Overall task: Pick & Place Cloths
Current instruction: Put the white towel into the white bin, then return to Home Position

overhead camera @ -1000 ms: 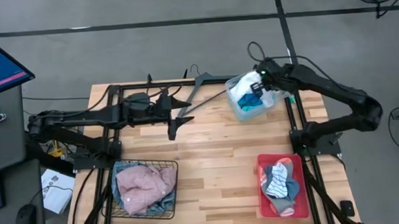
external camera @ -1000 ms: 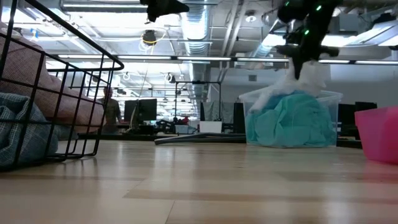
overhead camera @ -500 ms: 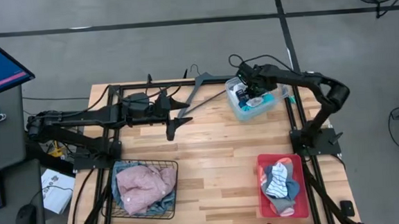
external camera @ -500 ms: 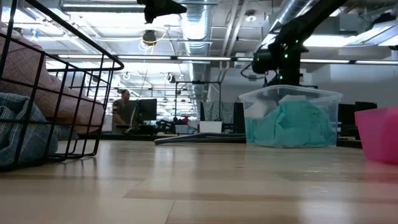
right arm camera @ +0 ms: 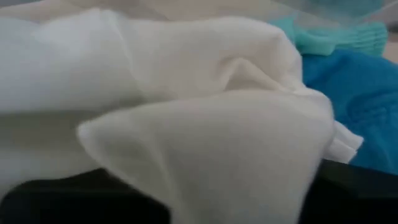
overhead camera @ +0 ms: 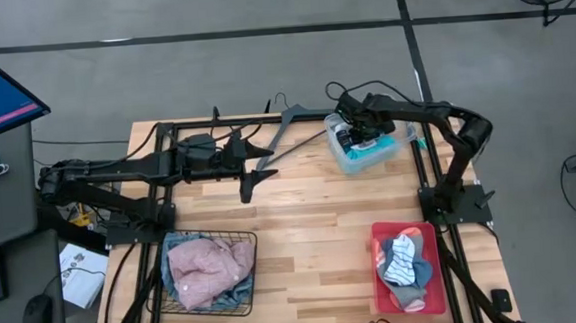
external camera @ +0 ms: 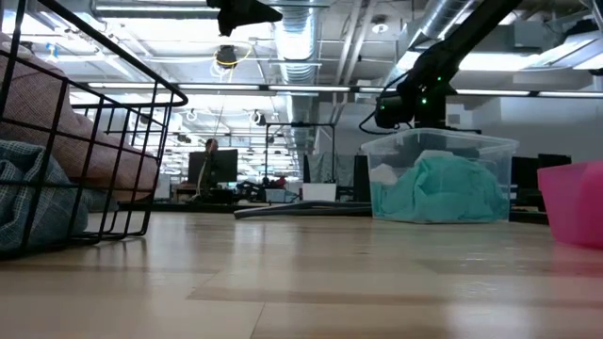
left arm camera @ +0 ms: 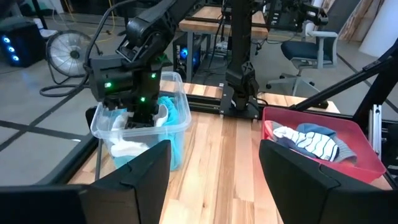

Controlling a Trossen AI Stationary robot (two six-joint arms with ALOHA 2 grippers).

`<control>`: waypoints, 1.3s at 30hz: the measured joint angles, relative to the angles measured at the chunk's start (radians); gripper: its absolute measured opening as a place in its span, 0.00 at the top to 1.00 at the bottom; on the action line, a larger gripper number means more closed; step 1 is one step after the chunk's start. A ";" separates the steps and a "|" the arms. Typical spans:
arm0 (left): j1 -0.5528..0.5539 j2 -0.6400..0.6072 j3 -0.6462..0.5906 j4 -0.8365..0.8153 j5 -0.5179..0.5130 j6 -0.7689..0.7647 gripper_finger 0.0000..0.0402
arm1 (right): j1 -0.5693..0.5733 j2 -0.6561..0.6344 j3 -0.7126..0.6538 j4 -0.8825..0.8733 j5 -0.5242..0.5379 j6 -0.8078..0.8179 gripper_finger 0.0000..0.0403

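So the right gripper (overhead camera: 352, 135) has dropped into the clear bin (overhead camera: 399, 140) at the table's far right since a second ago – back then it was up over the bin's far side with the white cloth (left arm camera: 129, 148) lifted. Now the white sits on the turquoise cloth (external camera: 443, 188) inside; its fingers are partly open. Left gripper (overhead camera: 252, 174) hasn't budged – parked mid-table, fingers spread, holding nothing

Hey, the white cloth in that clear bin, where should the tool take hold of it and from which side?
Probably from straight above, on the raised fold of the white cloth at the end of the clear bin facing the left arm. The bin's walls block a sideways approach, and the turquoise cloth fills the rest. The right tool is already down in that end.
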 joint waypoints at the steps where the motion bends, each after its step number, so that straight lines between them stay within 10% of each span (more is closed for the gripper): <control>1: 0.000 0.000 0.000 -0.001 0.001 0.000 0.43 | -0.003 -0.011 -0.004 0.000 0.001 -0.003 0.72; 18: 0.000 -0.087 0.002 -0.024 0.006 -0.015 0.41 | -0.002 -0.466 -0.011 -0.010 0.012 -0.143 0.33; 26: -0.051 -0.294 0.002 -0.052 0.009 -0.013 0.47 | 0.122 -0.774 -0.011 0.073 0.022 -0.185 0.33; 31: -0.150 -0.423 -0.007 -0.085 0.017 0.040 0.72 | 0.323 -1.012 -0.114 0.315 0.069 -0.300 0.36; 34: -0.207 -0.488 -0.075 -0.088 -0.057 0.076 0.94 | 0.453 -1.128 -0.249 0.494 0.077 -0.384 0.43; 39: -0.241 -0.588 -0.271 -0.017 -0.139 0.106 0.99 | 0.616 -1.257 -0.531 0.775 0.077 -0.449 0.66</control>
